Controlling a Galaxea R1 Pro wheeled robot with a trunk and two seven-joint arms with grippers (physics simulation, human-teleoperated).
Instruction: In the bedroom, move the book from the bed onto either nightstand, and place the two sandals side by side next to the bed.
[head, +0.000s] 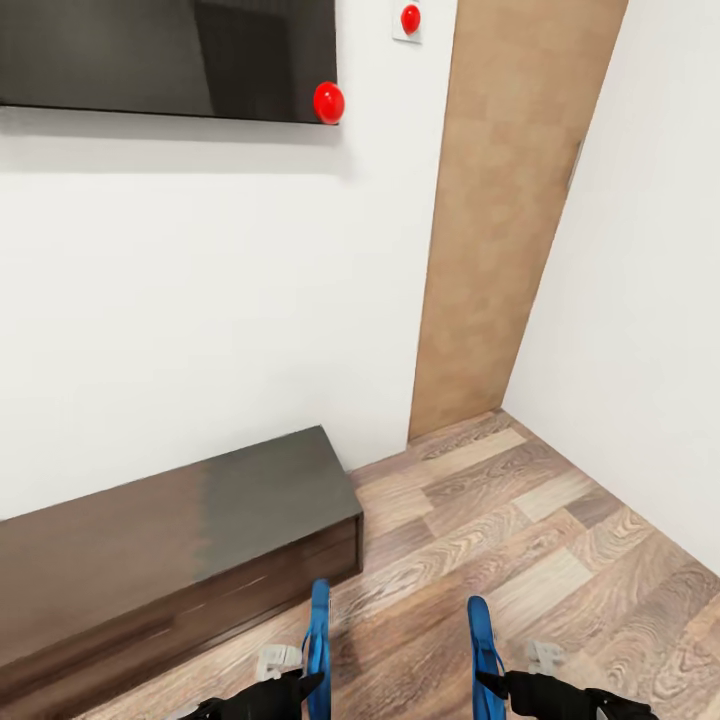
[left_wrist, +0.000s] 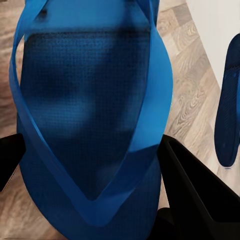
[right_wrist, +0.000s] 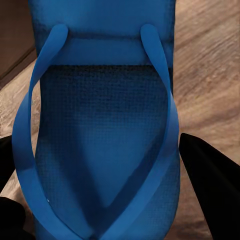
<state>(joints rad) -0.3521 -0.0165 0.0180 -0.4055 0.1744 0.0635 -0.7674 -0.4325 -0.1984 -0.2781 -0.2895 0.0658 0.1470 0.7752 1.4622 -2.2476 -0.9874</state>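
Currently head view has the long dark TV bench (head: 170, 555) against the white wall (head: 200, 300), with a dark screen (head: 170, 55) mounted above it and a tan door (head: 505, 200) past the bench's end. Wood-plank floor (head: 520, 540) runs from the bench to the door.

Both sandals are off the floor, edge-on, just in front of the bench: left sandal (head: 318, 650) in the left gripper (head: 300, 675), right sandal (head: 484, 655) in the right gripper (head: 500, 680).

Wrist views add what head can't: strap side of each sole. Left wrist: left sandal (left_wrist: 90, 125) sits between two black fingers (left_wrist: 200, 195), closed onto its edges; the right sandal (left_wrist: 229, 105) shows beside it, apart. Right wrist: right sandal (right_wrist: 102, 135) likewise clamped between black fingers (right_wrist: 215, 185), straps facing the camera.
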